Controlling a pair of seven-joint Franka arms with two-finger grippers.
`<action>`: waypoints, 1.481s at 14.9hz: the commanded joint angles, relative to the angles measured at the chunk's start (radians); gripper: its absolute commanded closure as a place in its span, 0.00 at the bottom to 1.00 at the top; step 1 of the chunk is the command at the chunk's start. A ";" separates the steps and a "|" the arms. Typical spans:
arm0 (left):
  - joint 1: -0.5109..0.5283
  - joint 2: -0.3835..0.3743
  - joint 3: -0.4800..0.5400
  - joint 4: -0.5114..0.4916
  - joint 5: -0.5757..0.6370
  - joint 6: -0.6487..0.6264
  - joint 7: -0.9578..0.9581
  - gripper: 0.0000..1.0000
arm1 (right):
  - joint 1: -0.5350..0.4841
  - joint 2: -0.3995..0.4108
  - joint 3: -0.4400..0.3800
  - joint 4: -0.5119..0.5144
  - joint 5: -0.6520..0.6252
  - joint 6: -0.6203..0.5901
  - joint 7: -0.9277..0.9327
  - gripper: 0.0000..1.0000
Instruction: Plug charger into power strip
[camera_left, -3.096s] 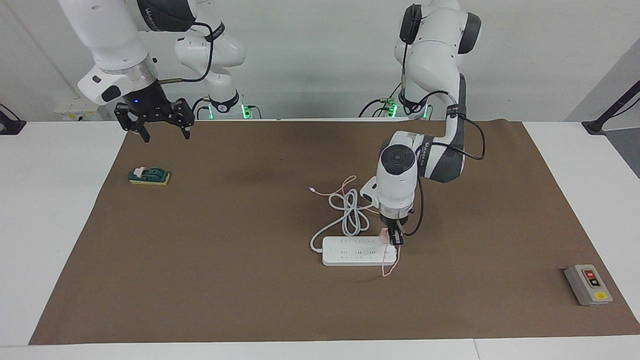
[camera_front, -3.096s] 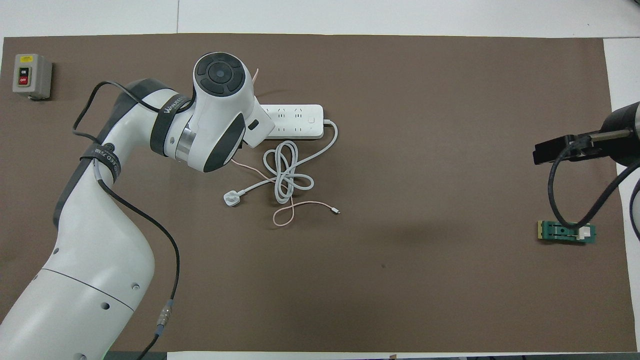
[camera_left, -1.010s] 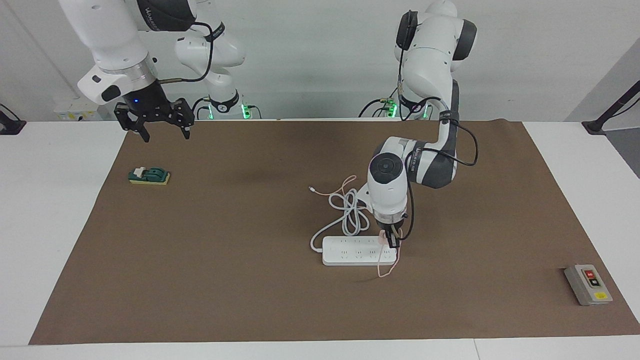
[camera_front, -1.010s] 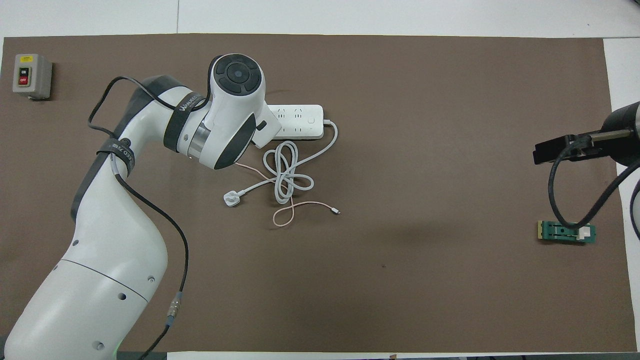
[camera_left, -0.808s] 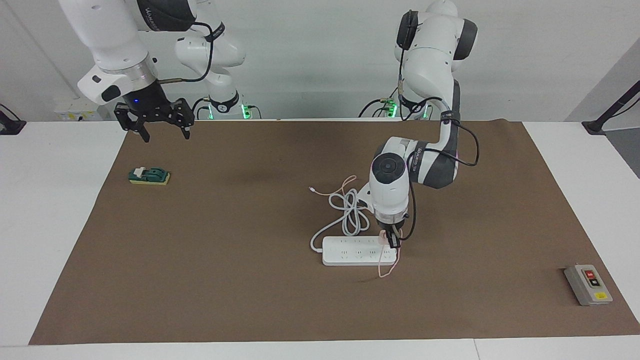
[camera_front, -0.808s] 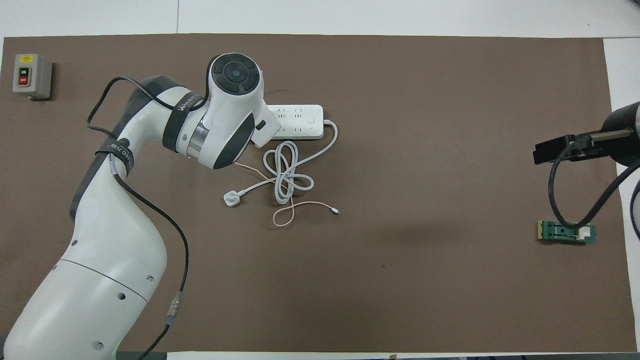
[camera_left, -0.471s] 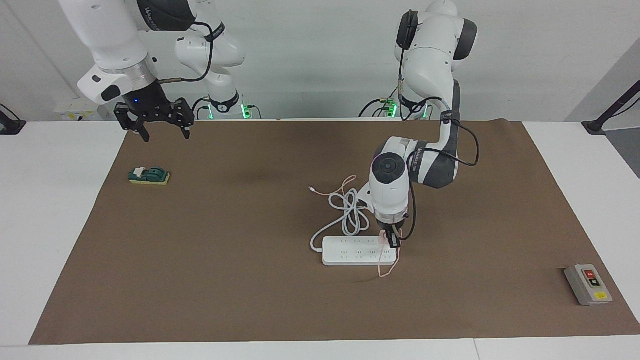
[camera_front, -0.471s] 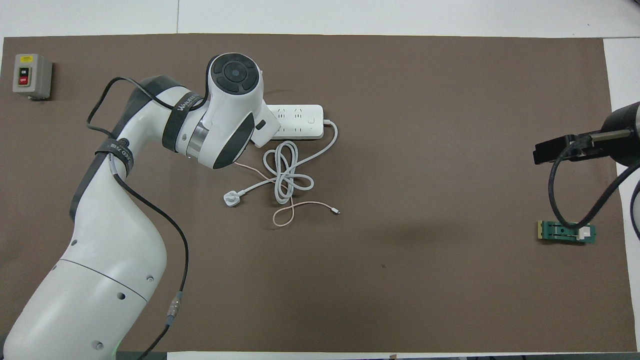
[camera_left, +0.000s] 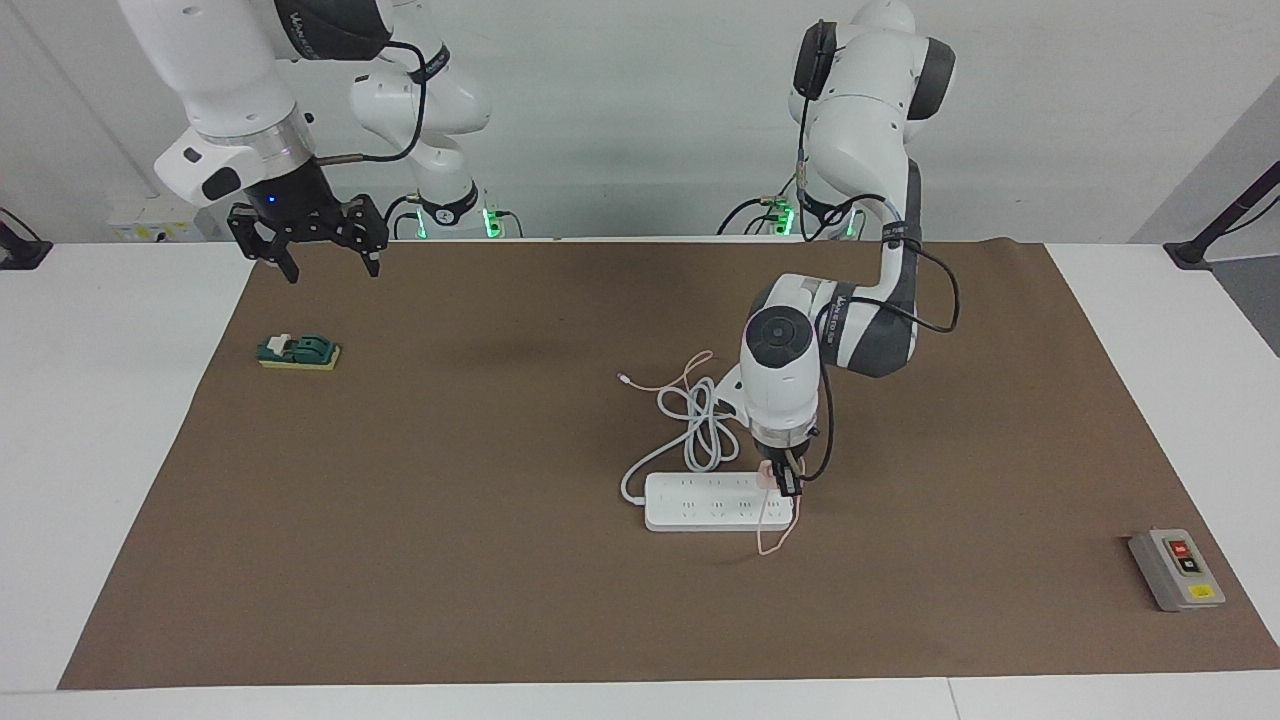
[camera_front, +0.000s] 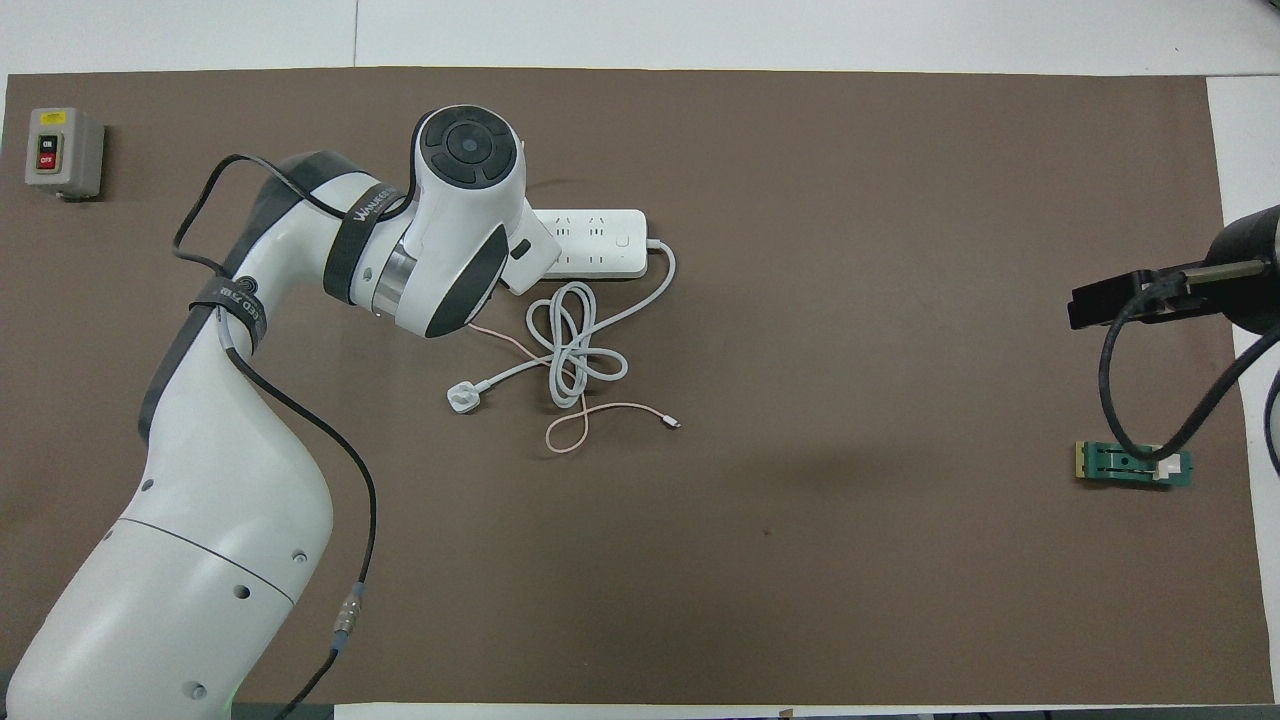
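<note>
The white power strip (camera_left: 712, 502) lies flat mid-mat, its thick white cord (camera_left: 700, 430) coiled nearer to the robots. My left gripper (camera_left: 786, 481) points straight down, shut on the pale-pink charger (camera_left: 767, 475). The charger is pressed at the strip's top, at the end toward the left arm. Its thin pink cable (camera_left: 772, 540) loops off the strip's edge onto the mat. In the overhead view the left wrist covers the charger and that end of the power strip (camera_front: 598, 243). My right gripper (camera_left: 308, 252) waits open in the air over the mat's edge by its base.
A white round plug (camera_front: 462, 398) and the pink cable's free end (camera_front: 672, 422) lie by the coiled cord. A grey button box (camera_left: 1176, 569) sits toward the left arm's end. A small green block (camera_left: 298, 351) lies below the right gripper.
Since three seconds ago the left wrist has shifted slightly toward the right arm's end, still holding the charger on the strip. Over the last second nothing has visibly moved.
</note>
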 joint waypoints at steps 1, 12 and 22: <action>0.007 0.025 -0.003 -0.011 -0.020 0.070 -0.011 0.98 | -0.009 -0.012 0.011 -0.007 -0.014 -0.007 0.009 0.00; 0.007 0.022 -0.002 0.011 -0.040 0.087 -0.014 0.00 | -0.009 -0.012 0.011 -0.005 -0.014 -0.006 0.009 0.00; 0.095 -0.183 0.001 -0.006 -0.165 0.053 -0.032 0.00 | -0.009 -0.012 0.011 -0.007 -0.014 -0.006 0.007 0.00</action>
